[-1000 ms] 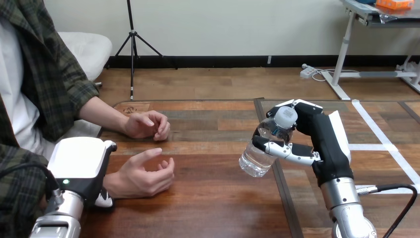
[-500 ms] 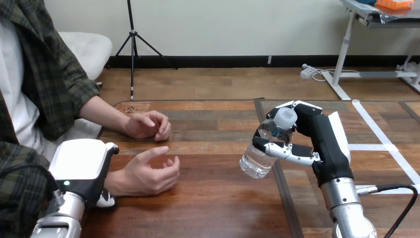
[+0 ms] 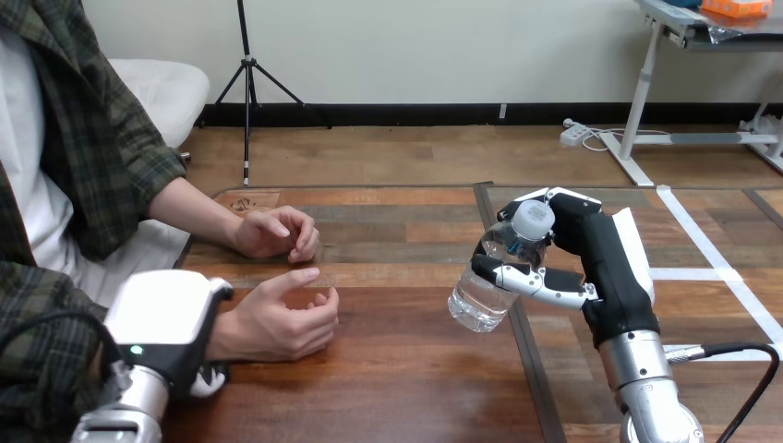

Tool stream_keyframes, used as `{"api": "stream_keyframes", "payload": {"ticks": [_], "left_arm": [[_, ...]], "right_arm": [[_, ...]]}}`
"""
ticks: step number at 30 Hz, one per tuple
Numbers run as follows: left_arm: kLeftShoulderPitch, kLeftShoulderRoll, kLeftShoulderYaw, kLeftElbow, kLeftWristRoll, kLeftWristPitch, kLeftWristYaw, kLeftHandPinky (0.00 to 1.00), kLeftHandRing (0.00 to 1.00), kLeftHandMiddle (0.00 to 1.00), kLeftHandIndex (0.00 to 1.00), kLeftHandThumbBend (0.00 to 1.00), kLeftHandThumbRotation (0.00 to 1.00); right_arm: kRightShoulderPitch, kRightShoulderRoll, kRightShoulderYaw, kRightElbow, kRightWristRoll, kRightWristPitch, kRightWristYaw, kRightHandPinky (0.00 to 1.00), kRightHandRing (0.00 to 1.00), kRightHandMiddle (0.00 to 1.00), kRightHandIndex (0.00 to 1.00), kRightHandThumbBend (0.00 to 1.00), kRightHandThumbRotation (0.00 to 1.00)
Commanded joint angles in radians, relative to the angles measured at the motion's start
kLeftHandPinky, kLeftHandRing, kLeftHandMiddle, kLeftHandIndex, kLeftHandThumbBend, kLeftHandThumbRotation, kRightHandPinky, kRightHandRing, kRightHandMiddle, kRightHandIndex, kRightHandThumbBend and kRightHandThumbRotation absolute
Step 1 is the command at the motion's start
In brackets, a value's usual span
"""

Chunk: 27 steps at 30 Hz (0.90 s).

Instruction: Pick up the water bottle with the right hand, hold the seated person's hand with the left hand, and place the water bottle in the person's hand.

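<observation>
- The right robot hand [image 3: 565, 277] is closed around the water bottle [image 3: 487, 281]. Its black-and-white fingers [image 3: 540, 284] wrap the near side of the clear body, just below the neck.
- The water bottle is tilted. Its white cap [image 3: 533, 219] points up and to the far right, and its base leans down to the near left.
- The bottle is at the middle of the desk [image 3: 397, 369], over the dark seam that runs from far to near across the wooden top. Whether its base touches the wood cannot be told.
- The right forearm rises from the near right edge, silver below and black up to the hand.
- The left robot hand [image 3: 171, 318] is at the near left, with its white back shell facing up. It lies over the wrist of the person's near hand [image 3: 282, 318], touching it. Whether it is open or gripping the wrist cannot be told.
- The person's near hand rests on the desk, loosely curled, with its thumb side up and its open side facing right toward the bottle. It is well apart from the bottle.
- The person's far hand [image 3: 275, 231] lies just beyond the near one, also loosely curled on the desk, and it holds nothing.
</observation>
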Motion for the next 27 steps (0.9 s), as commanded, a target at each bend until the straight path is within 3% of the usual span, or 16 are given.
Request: {"api": "stream_keyframes", "payload": {"ticks": [1,8,17,27], "left_arm": [[-0.039,-0.016,-0.037,0.020,-0.016,-0.008,-0.005,0.73,0.78,0.80,0.78,0.83,0.00],[-0.042,-0.019,-0.049,0.024,-0.027,-0.007,-0.007,0.74,0.78,0.80,0.78,0.82,0.00],[-0.048,-0.020,-0.056,0.056,-0.060,-0.048,0.020,0.73,0.77,0.79,0.78,0.83,0.00],[-0.060,-0.028,-0.074,0.082,-0.084,-0.062,0.016,0.72,0.76,0.79,0.77,0.82,0.00]], "right_arm": [[-0.081,-0.022,-0.017,-0.049,0.014,-0.029,0.005,0.38,0.43,0.48,0.49,0.73,0.00],[-0.083,-0.022,-0.019,-0.046,0.018,-0.025,0.009,0.38,0.43,0.48,0.49,0.73,0.00],[-0.086,-0.017,-0.024,-0.041,0.037,-0.026,0.030,0.38,0.42,0.48,0.49,0.73,0.00],[-0.084,-0.018,-0.022,-0.047,0.024,-0.023,0.023,0.38,0.43,0.48,0.49,0.73,0.00]]}}
